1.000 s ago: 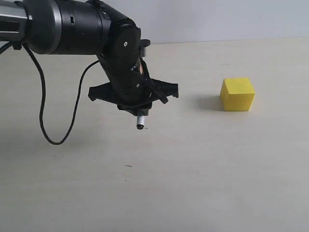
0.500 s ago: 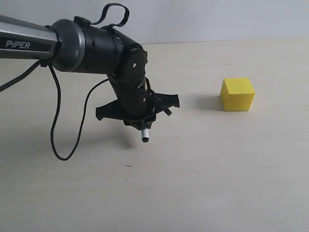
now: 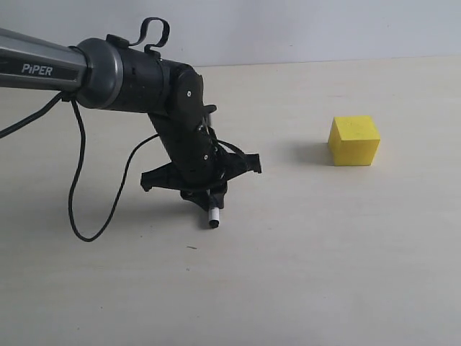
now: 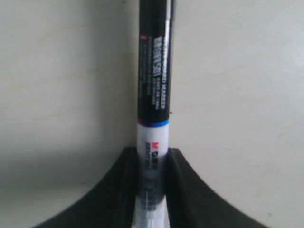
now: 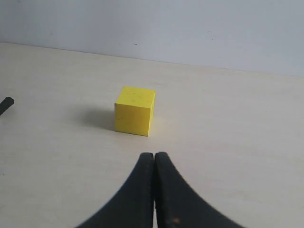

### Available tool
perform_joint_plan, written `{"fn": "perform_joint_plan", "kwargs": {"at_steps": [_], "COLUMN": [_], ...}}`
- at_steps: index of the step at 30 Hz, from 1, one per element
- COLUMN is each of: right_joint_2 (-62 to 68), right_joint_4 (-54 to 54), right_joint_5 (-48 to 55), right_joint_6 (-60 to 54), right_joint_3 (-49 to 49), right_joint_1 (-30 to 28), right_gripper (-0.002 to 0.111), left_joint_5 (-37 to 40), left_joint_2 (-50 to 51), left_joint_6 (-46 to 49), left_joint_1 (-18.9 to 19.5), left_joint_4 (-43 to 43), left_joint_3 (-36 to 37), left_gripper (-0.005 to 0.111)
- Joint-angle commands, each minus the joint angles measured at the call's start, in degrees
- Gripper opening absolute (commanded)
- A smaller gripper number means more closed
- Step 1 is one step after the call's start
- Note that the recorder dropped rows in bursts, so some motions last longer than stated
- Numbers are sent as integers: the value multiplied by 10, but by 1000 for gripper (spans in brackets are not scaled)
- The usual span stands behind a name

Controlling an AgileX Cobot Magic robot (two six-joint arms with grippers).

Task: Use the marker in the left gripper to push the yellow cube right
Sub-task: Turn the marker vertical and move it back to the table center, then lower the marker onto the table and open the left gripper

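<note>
The yellow cube (image 3: 354, 140) rests on the pale table at the right, also seen in the right wrist view (image 5: 135, 110). My left gripper (image 3: 205, 194) hangs well to its left, shut on the marker (image 3: 213, 215), whose white end with a black tip points toward the front of the table. In the left wrist view the marker (image 4: 153, 85) runs straight out from between the black fingers (image 4: 124, 185), black cap farthest away. My right gripper (image 5: 154, 156) is shut with nothing in it, on the near side of the cube and apart from it.
A black cable (image 3: 86, 194) loops down from the left arm (image 3: 50, 68) onto the table at the left. The pale table (image 3: 324, 252) meets a light wall at the back.
The left arm has lowered and shifted slightly, bringing the marker's tip down close to the table. The cube has not moved.
</note>
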Motion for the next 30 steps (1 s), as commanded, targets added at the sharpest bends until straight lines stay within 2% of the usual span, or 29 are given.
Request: {"fn": "perform_joint_plan", "kwargs": {"at_steps": [1,8,10,11,13,15,21,24,27,29,30], "right_joint_2": [-3,-3,-3,-3,-3,-3,-3,-3,-3,-3,-3], "right_joint_4": [0,0,0,0,0,0,0,0,0,0,0], "right_joint_5": [-2,-2,-2,-2,-2,-2,-2,-2,-2,-2,-2], "right_joint_6": [-4,-4,-4,-4,-4,-4,-4,-4,-4,-4,-4], "right_joint_3": [3,3,3,3,3,3,3,3,3,3,3], "right_joint_1": [1,1,1,1,1,1,1,1,1,1,1], "right_gripper": [0,0,0,0,0,0,0,0,0,0,0], "left_joint_5": [-1,-6,-6,-5,-6,-6,-15,-3,20,24,20], "left_joint_2": [5,5,5,5,5,5,-12,-46,-112,-139,-159], "left_joint_6": [1,-5,-5,-5,-5,-5,21,73,195,241,248], "left_joint_1": [2,2,2,2,2,2,6,8,6,5,3], "left_joint_4": [-7,-9,-9,-10,-11,-11,-12,-12,-12,-12,-12], "left_joint_3": [-1,-1,-1,-1,-1,-1,-1,-1,-1,4,13], "left_gripper": [0,1,10,20,33,41,51,52,50,42,33]}}
